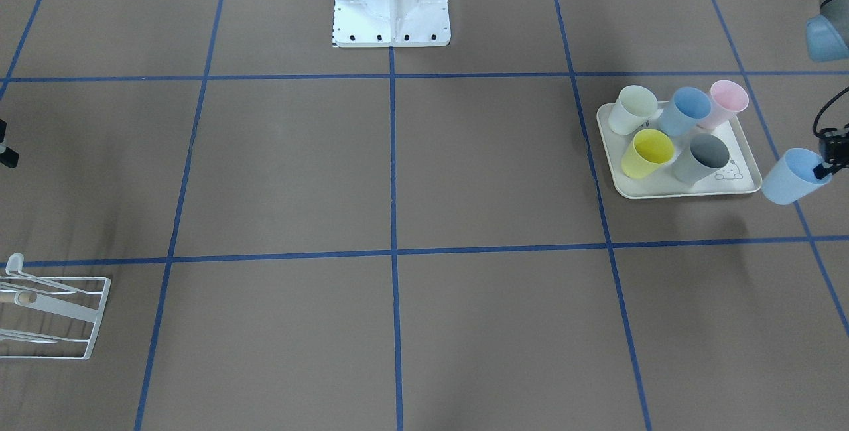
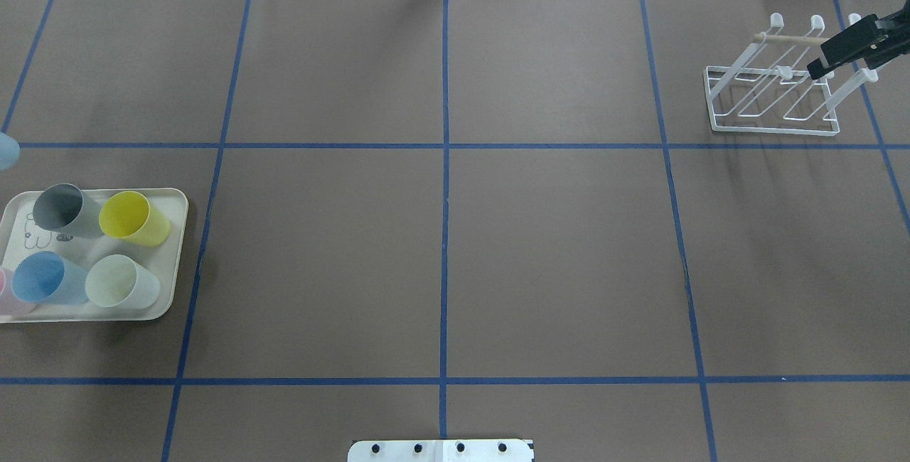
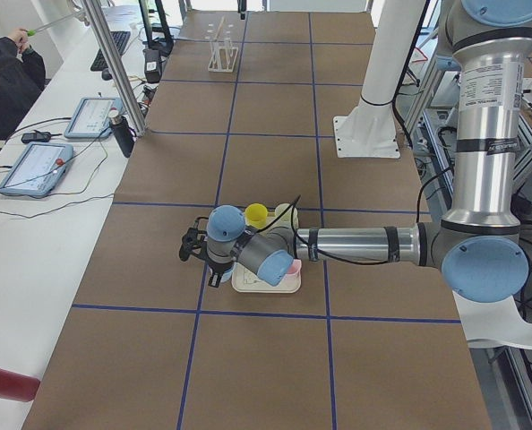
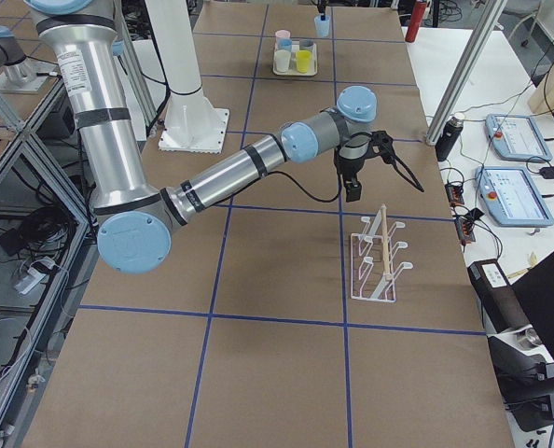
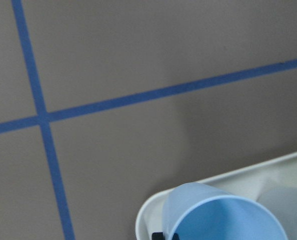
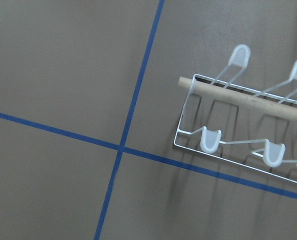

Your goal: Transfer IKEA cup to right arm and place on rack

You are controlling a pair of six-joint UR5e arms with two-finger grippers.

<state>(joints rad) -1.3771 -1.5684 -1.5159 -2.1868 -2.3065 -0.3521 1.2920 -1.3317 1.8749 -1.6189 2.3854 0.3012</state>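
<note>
IKEA cup (image 1: pixel 789 178), light blue: held aloft and tilted, just beside the outer edge of the cream tray (image 1: pixel 663 191), clear of it. The left gripper (image 1: pixel 826 167) pinches it at the rim, closed on the wall; a dark fingertip shows at the lip in the left wrist view.

Tray: five more cups on it (cream, blue, pink, yellow, grey).

Mid-table (image 2: pixel 554 256): neither arm there.

Far end: white wire rack (image 6: pixel 238 96) with a wooden dowel. The right gripper (image 2: pixel 821 64) hangs above its outer side, carrying nothing that I can see.

Step, by my reading: pick done, hand-over not yet begun. The next move calls for both arms to meet near the table's middle. The right gripper should take a free stretch of the cup's wall before the left lets go.

The right jaws are apart, though its wrist view shows no fingers. The left gripper is cut by the front view's edge. Overhead shows only a sliver of the held cup.
</note>
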